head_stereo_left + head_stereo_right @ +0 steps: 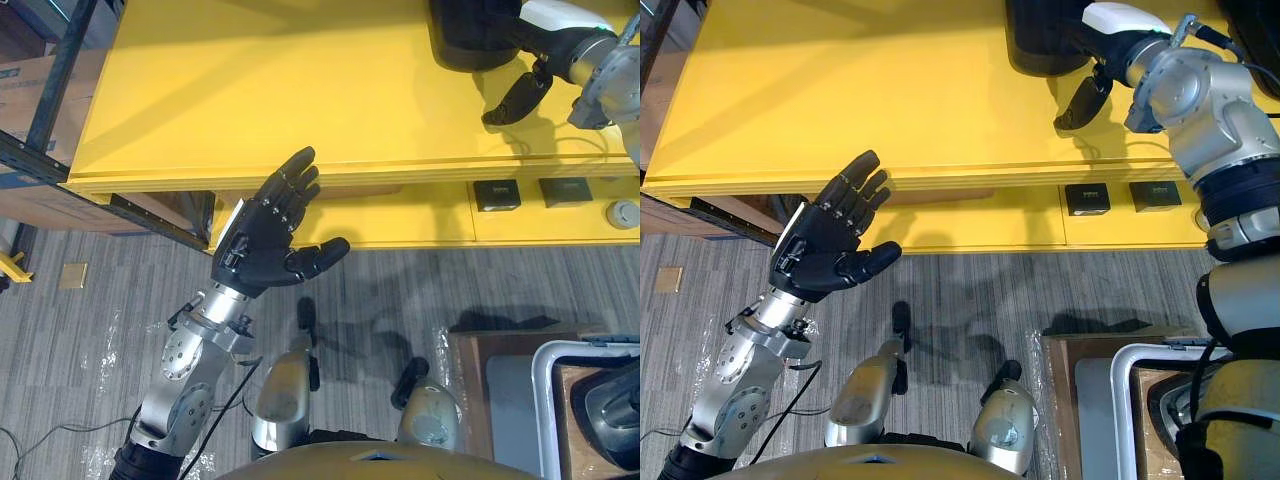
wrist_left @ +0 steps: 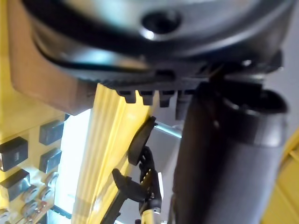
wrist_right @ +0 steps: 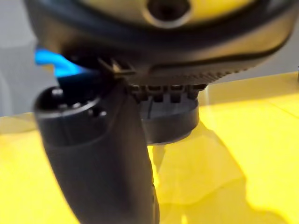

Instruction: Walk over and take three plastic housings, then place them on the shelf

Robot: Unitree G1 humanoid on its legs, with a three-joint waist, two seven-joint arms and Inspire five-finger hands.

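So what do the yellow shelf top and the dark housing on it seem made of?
The shelf top: looks like painted or laminated board, smooth satin yellow; it takes soft shadows and its front edge shows layered lines. The housing, by the right hand: probably moulded plastic, matte black with a rounded edge; too little shows to be sure.

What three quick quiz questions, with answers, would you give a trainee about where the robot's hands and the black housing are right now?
1. True or false: the left hand is holding a housing.
2. The black housing stands on: A the floor, B the yellow shelf top, C a chair.
3. Which hand is up at the black housing?
Key: 1 false, it is open and empty, palm inward by the shelf edge. 2 B. 3 the right hand.
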